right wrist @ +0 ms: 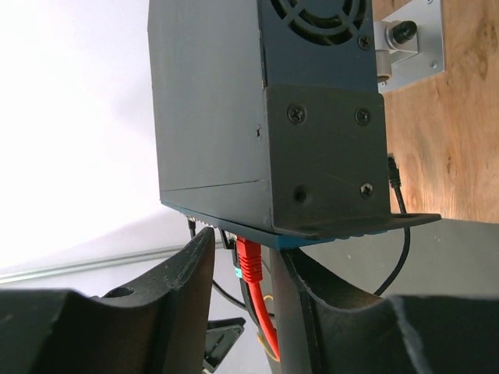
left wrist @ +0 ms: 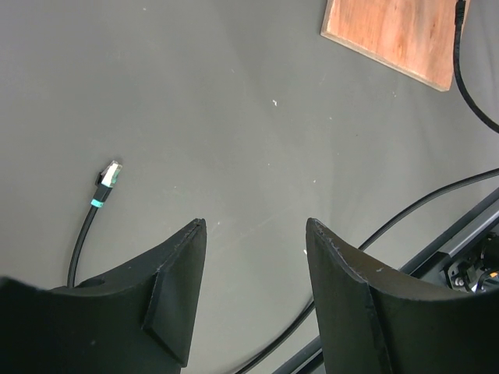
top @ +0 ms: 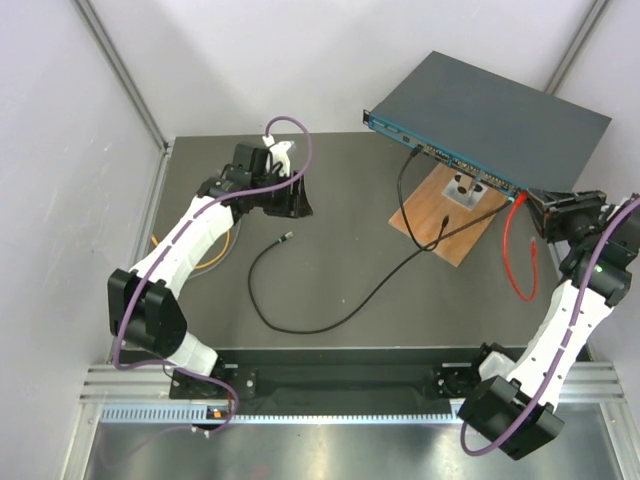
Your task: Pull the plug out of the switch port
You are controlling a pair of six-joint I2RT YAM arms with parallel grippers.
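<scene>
The switch (top: 495, 115) is a flat dark grey-blue box at the back right, its teal socket face (top: 440, 152) turned toward the arms. A red plug (right wrist: 249, 261) sits in a socket at the face's right end, and its red cable (top: 512, 262) hangs down onto the table. My right gripper (right wrist: 243, 253) is open at that end of the switch (right wrist: 210, 101), one finger on each side of the red plug, with gaps showing. My left gripper (left wrist: 253, 234) is open and empty above the table, far left of the switch; it also shows in the top view (top: 290, 195).
A brown wooden board (top: 445, 218) with a metal bracket (top: 466, 188) lies under the switch. Black cables (top: 405, 180) hang from sockets further left. A loose black cable (top: 300, 325) ends in a clear plug (left wrist: 110, 174). An orange cable (top: 215, 262) lies at the left. Walls close in.
</scene>
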